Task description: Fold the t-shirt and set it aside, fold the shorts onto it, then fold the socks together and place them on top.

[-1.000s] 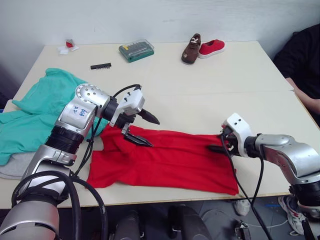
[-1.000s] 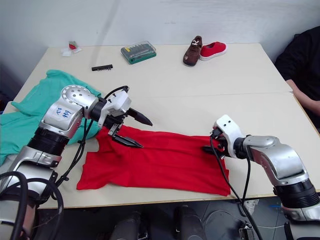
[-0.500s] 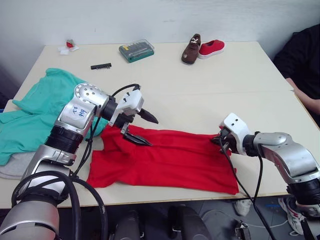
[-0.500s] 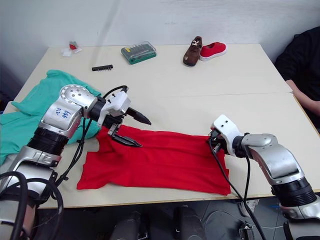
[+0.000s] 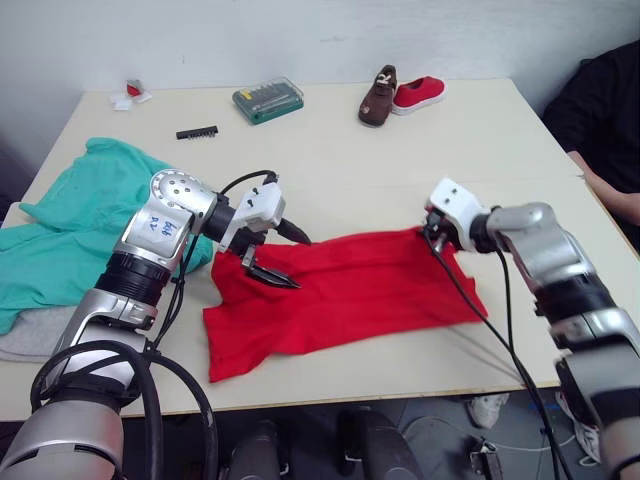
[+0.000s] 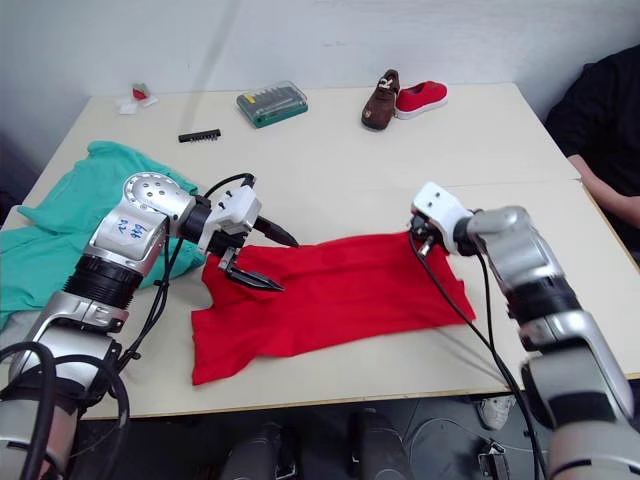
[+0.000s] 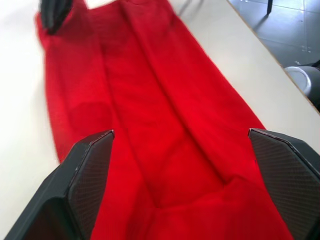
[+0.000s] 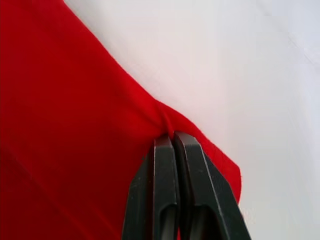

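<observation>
The red t-shirt (image 5: 350,290) lies folded lengthwise on the near half of the table. My right gripper (image 5: 430,237) is shut on its far right corner, and the right wrist view shows the closed fingertips (image 8: 172,145) pinching a small fold of red cloth. At the shirt's left end my left gripper (image 5: 300,262) hovers open, both fingers above the cloth, and the cloth (image 7: 165,125) runs out between the wide-spread fingers. The teal shorts (image 5: 70,230) are spread at the table's left side. A bit of light grey sock (image 5: 25,335) peeks out under their near edge.
A brown shoe (image 5: 378,97) and a red shoe (image 5: 418,92) stand at the far edge. Left of them lie a green bit case (image 5: 267,100), a black bit strip (image 5: 197,132) and a small red-and-white item (image 5: 130,93). A person in black (image 5: 610,120) sits at the right.
My right gripper has shut on the shirt's right edge and dragged it away from the front edge, towards the table's middle. The shirt has slid with it. The left gripper stays open.
</observation>
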Robot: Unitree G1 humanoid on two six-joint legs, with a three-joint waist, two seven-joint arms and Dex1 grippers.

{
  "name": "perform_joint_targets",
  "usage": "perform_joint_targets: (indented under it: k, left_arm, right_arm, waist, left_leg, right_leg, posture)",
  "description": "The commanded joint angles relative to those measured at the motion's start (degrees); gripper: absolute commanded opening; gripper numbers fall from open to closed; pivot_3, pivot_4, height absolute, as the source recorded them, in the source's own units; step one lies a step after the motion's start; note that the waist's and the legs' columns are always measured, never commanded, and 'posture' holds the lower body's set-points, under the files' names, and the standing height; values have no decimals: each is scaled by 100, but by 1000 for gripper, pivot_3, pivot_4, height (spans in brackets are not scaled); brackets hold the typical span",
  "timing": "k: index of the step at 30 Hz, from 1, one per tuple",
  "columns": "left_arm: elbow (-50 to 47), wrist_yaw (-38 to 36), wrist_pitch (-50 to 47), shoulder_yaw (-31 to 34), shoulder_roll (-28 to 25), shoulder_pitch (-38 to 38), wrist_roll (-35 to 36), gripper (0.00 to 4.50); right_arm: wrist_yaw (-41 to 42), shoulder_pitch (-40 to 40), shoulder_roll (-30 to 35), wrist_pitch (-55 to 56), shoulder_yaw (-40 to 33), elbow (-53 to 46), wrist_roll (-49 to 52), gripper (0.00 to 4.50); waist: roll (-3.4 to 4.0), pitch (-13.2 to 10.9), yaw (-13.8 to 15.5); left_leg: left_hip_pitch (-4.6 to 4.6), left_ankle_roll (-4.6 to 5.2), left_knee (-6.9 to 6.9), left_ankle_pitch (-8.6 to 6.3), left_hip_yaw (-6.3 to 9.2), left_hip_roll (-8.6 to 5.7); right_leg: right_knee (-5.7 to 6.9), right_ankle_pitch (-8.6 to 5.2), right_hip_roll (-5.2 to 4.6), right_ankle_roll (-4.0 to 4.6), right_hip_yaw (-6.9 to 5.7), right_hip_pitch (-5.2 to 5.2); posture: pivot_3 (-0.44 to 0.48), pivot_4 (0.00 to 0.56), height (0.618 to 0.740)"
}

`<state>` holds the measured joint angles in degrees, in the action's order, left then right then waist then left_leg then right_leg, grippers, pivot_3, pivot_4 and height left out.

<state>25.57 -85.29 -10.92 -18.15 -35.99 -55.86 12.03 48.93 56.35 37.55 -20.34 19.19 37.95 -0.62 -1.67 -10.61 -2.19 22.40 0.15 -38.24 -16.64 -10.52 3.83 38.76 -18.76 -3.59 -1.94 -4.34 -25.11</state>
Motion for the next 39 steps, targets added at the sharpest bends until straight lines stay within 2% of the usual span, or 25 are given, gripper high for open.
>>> perform_joint_targets:
  k: [1,6,12,15,18,22,26,29,32,35,39]
  left_arm:
    - [30,147,76,213,22,-131,-116,4500]
    - [74,340,64,288,42,-110,-248,4500]
    - [539,651,158,520,144,-263,-323,4500]
    - [895,726,282,633,275,-391,-328,4500]
    - [1209,806,448,667,412,-497,-413,4500]
    - [1891,1096,703,699,681,-802,-612,4500]
    - [2741,1170,901,633,893,-1243,-872,4500]
    - [3368,1206,1060,553,1029,-1549,-1130,4500]
    - [3876,1284,1136,509,1155,-1761,-1364,4500]
    - [4256,1420,1265,395,1268,-1842,-1667,4500]
    - [4577,1575,1317,338,1374,-1890,-1960,4500]
  right_arm:
    - [-165,670,-270,1094,-55,1376,-385,50]
    - [-400,1204,-625,1932,-99,2658,-701,50]
    - [-602,1269,-619,2444,-358,2963,-792,50]
    - [-324,1062,-396,2245,-696,2394,-543,638]
    - [-245,630,-196,1747,-1092,1306,-276,1652]
    - [-431,-619,138,120,-1869,-1460,259,3039]
    - [-893,-2422,192,-2566,-3187,-4814,1069,4413]
    - [-1242,-3542,-40,-4074,-4040,-6629,1453,4461]
    - [-1591,-4317,-410,-5047,-4541,-7773,1612,4461]
    - [-2040,-4694,-1073,-5821,-4896,-8402,1616,4461]
    - [-2457,-4649,-1905,-6400,-5042,-8656,1624,4461]
  waist:
    - [0,0,-8]
    - [1,0,-66]
    - [1,-1,-102]
    - [4,-2,-103]
    - [4,-2,-100]
    - [4,-2,-60]
    - [4,-2,46]
    - [4,-2,60]
    - [2,-1,55]
    - [0,0,33]
    - [0,0,26]
  left_leg:
    - [2,0,0,0,-4,0]
    - [6,-1,2,1,-17,2]
    - [5,0,2,1,-21,1]
    - [6,-2,2,2,-24,2]
    - [6,-2,4,2,-26,2]
    - [7,-3,6,2,-23,2]
    - [14,-4,6,2,-19,1]
    - [15,-8,5,0,-16,0]
    - [12,-7,3,-1,-16,-1]
    - [8,-6,4,0,-17,-2]
    - [8,-7,4,2,-18,-2]
  right_leg:
    - [4,0,0,0,3,-6]
    - [16,0,-3,1,14,-21]
    - [22,0,-5,1,21,-23]
    - [25,0,-4,1,22,-26]
    - [25,0,-4,1,24,-28]
    - [24,0,-4,1,24,-29]
    - [23,0,-3,1,23,-34]
    - [20,-2,-3,3,22,-35]
    - [21,-2,-2,4,23,-33]
    - [23,-2,0,4,24,-31]
    - [27,-3,4,5,24,-32]
  posture:
    - [0,150,740]
    - [0,150,740]
    - [0,150,740]
    - [0,150,740]
    - [0,150,740]
    - [0,150,740]
    - [0,150,740]
    - [0,150,740]
    - [0,150,740]
    - [0,150,740]
    - [0,150,740]
